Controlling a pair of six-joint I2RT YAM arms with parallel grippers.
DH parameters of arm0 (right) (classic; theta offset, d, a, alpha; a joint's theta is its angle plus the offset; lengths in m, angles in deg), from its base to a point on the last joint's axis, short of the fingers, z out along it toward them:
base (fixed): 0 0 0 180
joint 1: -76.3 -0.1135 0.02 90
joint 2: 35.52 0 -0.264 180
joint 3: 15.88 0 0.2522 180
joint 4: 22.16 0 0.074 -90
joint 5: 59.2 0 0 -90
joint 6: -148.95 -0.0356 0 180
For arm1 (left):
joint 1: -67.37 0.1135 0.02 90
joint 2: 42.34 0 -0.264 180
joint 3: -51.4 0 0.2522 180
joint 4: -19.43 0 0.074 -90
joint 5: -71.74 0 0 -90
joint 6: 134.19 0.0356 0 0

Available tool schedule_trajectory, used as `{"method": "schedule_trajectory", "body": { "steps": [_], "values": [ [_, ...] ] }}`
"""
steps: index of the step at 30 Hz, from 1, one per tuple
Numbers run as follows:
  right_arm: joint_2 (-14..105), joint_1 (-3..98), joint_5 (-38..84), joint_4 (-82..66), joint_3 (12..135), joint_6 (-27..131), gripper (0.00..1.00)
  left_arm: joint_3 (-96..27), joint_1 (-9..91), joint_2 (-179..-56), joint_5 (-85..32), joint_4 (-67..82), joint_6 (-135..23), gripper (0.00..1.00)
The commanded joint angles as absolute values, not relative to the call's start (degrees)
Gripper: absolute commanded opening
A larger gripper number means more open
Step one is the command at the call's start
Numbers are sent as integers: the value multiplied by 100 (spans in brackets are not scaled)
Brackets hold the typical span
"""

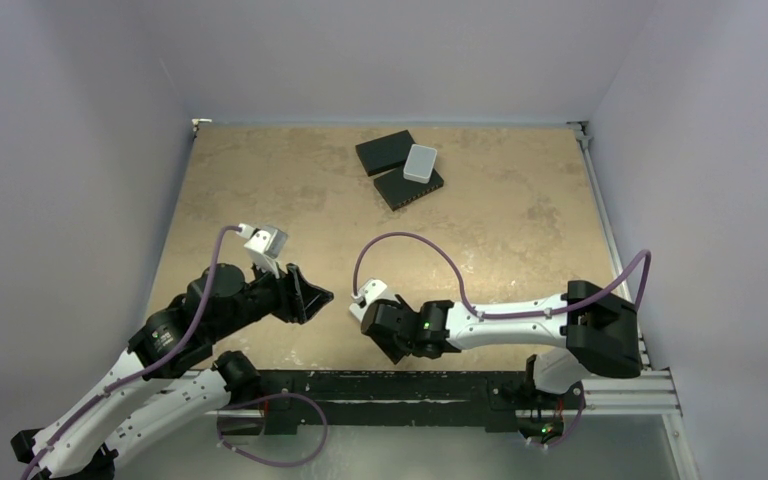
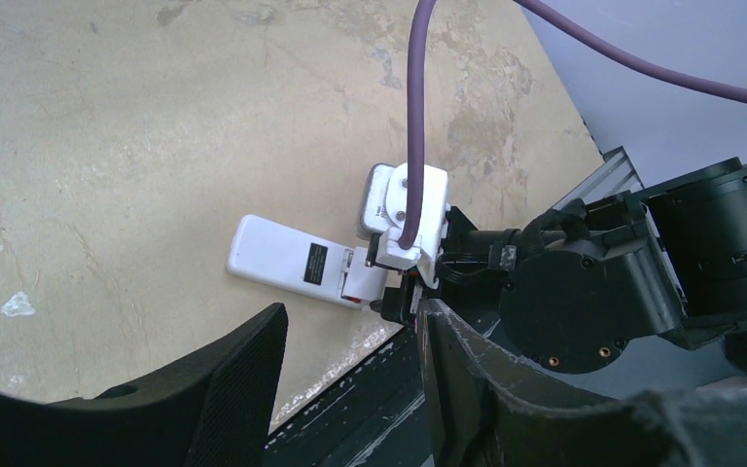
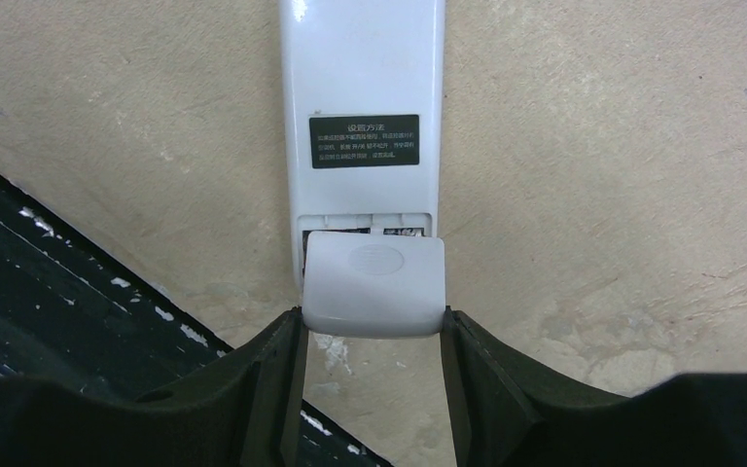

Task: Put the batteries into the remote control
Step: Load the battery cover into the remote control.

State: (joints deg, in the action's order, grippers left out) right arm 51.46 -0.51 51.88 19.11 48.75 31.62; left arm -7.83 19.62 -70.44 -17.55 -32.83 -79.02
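Remote lies back-up on the table, label showing. Battery cover at the remote's end sits partly slid off. Right gripper grips the cover by its sides. Left gripper is near the remote, fingers spread wide, holding nothing. Black boxes and grey box are well beyond the remote.

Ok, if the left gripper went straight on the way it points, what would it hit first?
Probably the right gripper, which sits straight ahead at one end of the remote. The open left gripper aims at that spot; height is hard to judge, so it might touch the remote first.
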Motion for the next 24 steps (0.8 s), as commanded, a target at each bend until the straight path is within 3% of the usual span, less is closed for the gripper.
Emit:
{"method": "schedule_trajectory", "body": {
  "steps": [1, 24],
  "values": [
    [5031, -79, 5223, 1981, 4969, 3013, 29, -803, 1950, -7003, -1730, -3125, -7794, 52],
    [5309, -78, 5281, 1957, 5202, 3043, 29, -799, 1948, -6975, -1747, -3131, -7792, 52]
  ]
}}
